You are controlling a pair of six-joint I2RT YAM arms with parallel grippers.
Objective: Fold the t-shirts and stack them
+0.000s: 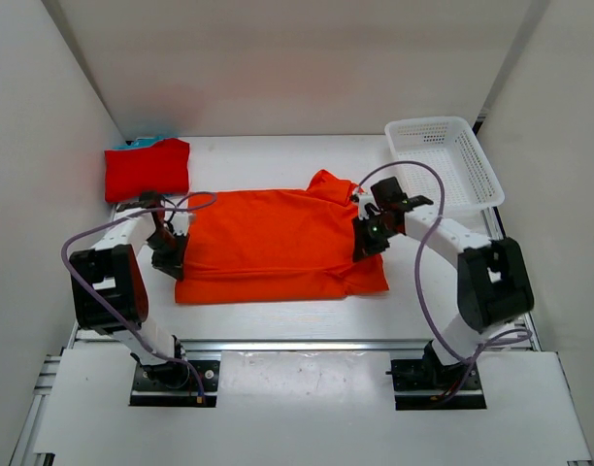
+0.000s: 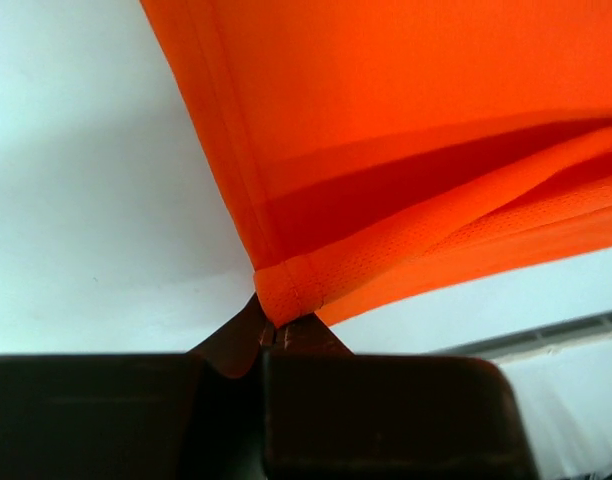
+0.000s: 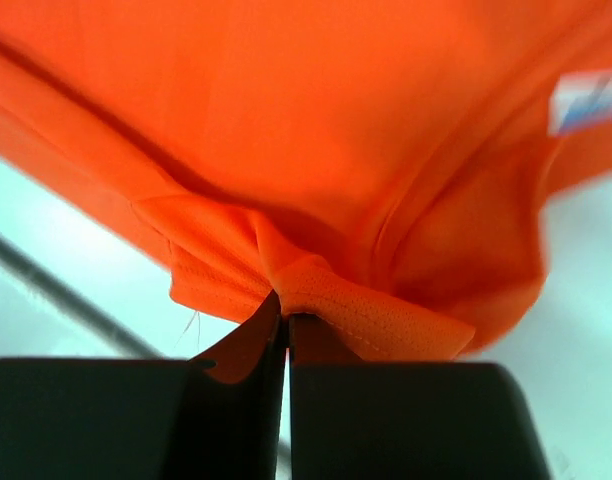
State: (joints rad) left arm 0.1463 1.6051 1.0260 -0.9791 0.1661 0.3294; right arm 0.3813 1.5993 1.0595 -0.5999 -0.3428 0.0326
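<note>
An orange t-shirt lies spread across the middle of the table, its cloth doubled along the near side. My left gripper is shut on its left hem corner. My right gripper is shut on a bunched fold at the shirt's right side, beside the sleeve. A folded red t-shirt rests at the back left corner, on top of a teal-blue t-shirt of which only a sliver shows.
A white plastic mesh basket stands at the back right, just behind my right arm. White walls close in the table on the left, back and right. A metal rail runs along the near edge.
</note>
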